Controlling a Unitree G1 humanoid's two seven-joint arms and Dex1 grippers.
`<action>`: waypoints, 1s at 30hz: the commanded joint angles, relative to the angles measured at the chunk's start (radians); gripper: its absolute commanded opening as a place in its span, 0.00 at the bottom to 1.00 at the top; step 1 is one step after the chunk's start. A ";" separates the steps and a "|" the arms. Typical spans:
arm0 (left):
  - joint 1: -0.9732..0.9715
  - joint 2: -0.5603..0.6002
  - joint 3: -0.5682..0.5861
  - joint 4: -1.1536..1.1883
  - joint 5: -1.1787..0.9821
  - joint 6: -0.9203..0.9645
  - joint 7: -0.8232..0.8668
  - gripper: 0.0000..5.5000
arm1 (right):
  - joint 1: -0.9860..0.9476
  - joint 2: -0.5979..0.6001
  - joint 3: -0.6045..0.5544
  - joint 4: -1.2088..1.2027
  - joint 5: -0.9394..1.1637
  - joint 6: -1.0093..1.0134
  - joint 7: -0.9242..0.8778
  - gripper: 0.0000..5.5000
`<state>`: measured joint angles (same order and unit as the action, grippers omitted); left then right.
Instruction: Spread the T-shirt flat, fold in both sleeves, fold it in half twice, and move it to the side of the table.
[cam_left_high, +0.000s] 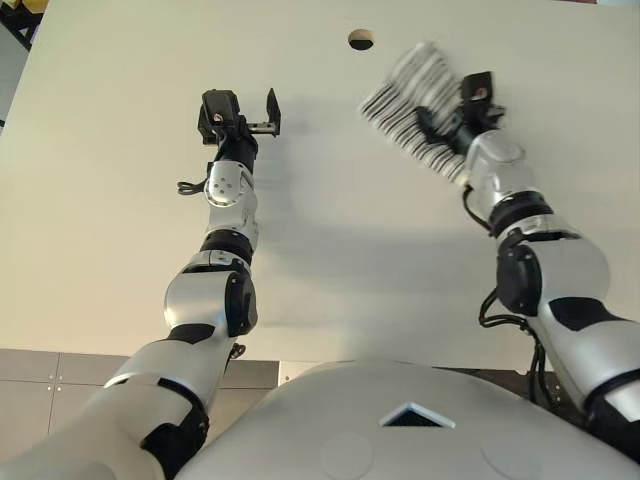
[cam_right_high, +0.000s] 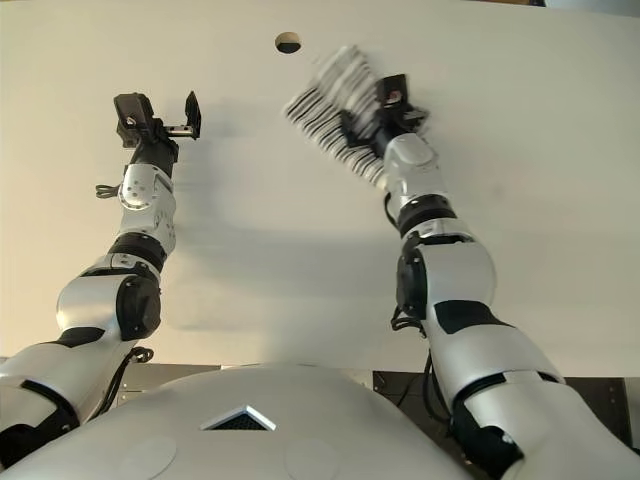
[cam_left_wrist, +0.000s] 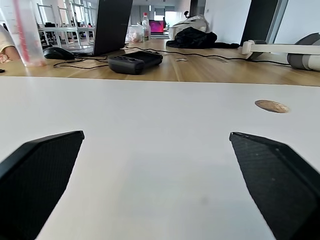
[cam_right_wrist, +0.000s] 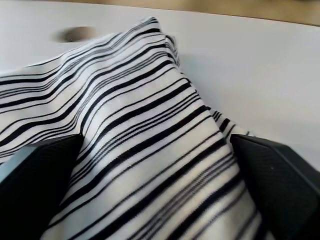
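Observation:
The black-and-white striped T-shirt (cam_left_high: 405, 95) lies folded into a small bundle on the white table (cam_left_high: 330, 250), at the far right near a round hole. My right gripper (cam_right_wrist: 156, 140) is moving fast at the near end of the bundle, open, with the striped cloth (cam_right_wrist: 140, 115) spread between and under its fingers. My left gripper (cam_left_high: 245, 112) hovers over bare table to the left of the shirt, well apart from it, open with nothing between its fingers (cam_left_wrist: 45, 170).
A round cable hole (cam_left_high: 361, 39) sits in the table just behind the shirt. In the left wrist view a wooden desk (cam_left_wrist: 210, 70) stands beyond the table's far edge, carrying a laptop, cables and a black controller (cam_left_wrist: 135, 61).

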<state>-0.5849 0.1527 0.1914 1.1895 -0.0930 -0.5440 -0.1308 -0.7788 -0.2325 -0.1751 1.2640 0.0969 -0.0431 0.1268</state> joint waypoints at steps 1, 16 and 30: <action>0.017 0.012 -0.002 -0.022 0.015 -0.014 0.020 1.00 | 0.138 -0.212 -0.138 0.064 0.067 0.058 -0.155 1.00; 0.069 0.036 -0.020 -0.063 0.091 -0.127 0.186 1.00 | 0.253 -0.401 -0.135 -0.001 -0.067 -0.309 -0.435 1.00; -0.054 -0.159 -0.179 -0.075 0.229 -0.240 0.284 1.00 | 0.102 0.094 0.270 -0.205 -0.451 -0.649 -0.652 1.00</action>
<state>-0.6068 0.0201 0.0333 1.0843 0.1193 -0.7902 0.1718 -0.6924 -0.1341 0.0825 1.0284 -0.3302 -0.6727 -0.4793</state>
